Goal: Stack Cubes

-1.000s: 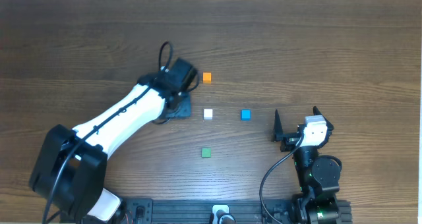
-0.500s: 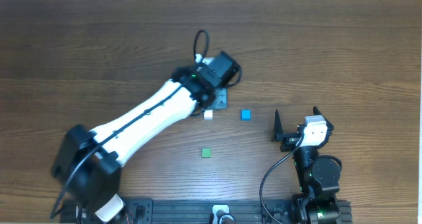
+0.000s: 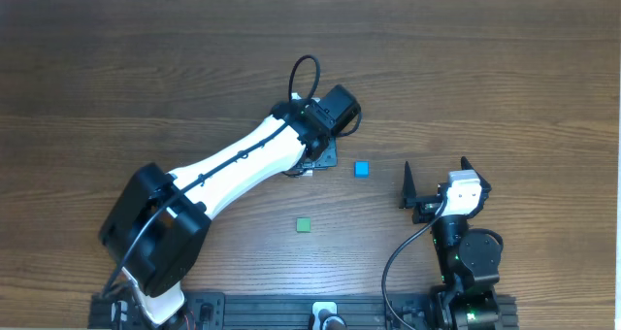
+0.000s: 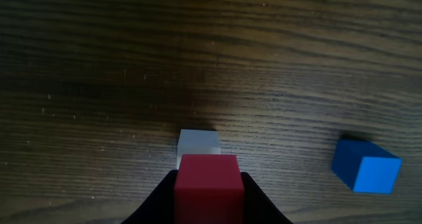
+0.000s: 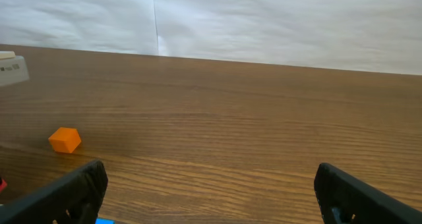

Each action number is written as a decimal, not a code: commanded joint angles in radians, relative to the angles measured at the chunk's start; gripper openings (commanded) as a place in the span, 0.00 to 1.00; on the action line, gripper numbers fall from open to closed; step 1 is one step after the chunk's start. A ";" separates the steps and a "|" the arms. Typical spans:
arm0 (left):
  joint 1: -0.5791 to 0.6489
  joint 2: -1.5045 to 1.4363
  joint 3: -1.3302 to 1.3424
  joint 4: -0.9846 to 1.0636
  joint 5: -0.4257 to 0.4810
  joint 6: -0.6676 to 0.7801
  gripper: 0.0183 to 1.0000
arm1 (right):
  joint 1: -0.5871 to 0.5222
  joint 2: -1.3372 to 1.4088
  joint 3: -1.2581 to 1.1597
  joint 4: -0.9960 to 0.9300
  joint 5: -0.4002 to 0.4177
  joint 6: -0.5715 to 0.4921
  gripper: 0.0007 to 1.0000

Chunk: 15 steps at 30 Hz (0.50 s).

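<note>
Now: red cube (image 4: pixel 206 182) in L gripper (image 4: pixel 208 192), just above white cube (image 4: pixel 198 142).

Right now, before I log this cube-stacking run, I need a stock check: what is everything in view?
small red cube: 1, red, held in the left gripper, close over the white one
small white cube: 1, white, on the table
small blue cube: 1, blue, on the table between the grippers
small green cube: 1, green, on the table nearer the arm bases
small orange cube: 1, orange, on the table, apart
wooden table: 1, brown
left gripper: 1, black, shut
right gripper: 1, black, open, empty
</note>
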 commanded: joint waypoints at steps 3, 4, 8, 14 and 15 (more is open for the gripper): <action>-0.005 0.045 0.011 -0.004 -0.008 -0.023 0.02 | 0.003 -0.008 -0.009 0.002 -0.004 -0.002 0.99; -0.005 0.047 0.011 -0.006 -0.008 -0.023 0.02 | 0.002 -0.008 -0.009 0.002 -0.004 -0.002 0.99; -0.005 0.047 0.010 -0.017 -0.009 -0.034 0.02 | 0.002 -0.008 -0.009 0.002 -0.004 -0.002 0.99; -0.006 0.047 0.010 -0.017 -0.009 -0.037 0.02 | 0.003 -0.008 -0.009 0.002 -0.005 -0.002 0.99; -0.008 0.047 0.010 -0.017 -0.010 -0.038 0.02 | 0.002 -0.008 -0.009 0.002 -0.005 -0.002 0.99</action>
